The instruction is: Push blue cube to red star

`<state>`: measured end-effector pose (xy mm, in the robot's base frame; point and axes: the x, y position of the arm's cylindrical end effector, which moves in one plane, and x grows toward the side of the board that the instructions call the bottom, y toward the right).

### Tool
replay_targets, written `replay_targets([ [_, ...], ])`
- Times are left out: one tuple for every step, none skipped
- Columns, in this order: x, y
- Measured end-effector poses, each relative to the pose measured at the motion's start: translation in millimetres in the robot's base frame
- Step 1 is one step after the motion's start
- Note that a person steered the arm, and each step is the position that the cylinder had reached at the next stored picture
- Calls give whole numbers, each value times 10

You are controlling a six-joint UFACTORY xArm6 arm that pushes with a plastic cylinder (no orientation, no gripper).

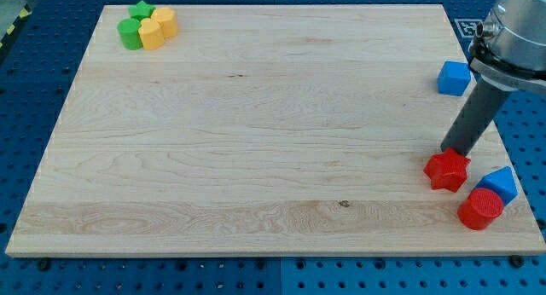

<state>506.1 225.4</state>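
The blue cube (pixel 454 78) sits at the view's right edge of the wooden board (pixel 256 133), near the top. The red star (pixel 447 170) lies lower down on the right side. My tip (pixel 450 150) rests just above the red star, touching or almost touching its upper edge, and well below the blue cube. The dark rod rises from there up and to the right toward the arm's grey body (pixel 516 31).
A blue wedge-shaped block (pixel 500 184) and a red cylinder (pixel 481 209) sit right of the red star near the bottom right corner. A green star (pixel 141 9), a green cylinder (pixel 130 34) and two yellow blocks (pixel 157 28) cluster at the top left corner.
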Motion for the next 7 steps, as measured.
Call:
replay_targets([
  [85, 0],
  [151, -11],
  [191, -30],
  [70, -30],
  [-365, -92],
  [-682, -205],
  [-1058, -226],
])
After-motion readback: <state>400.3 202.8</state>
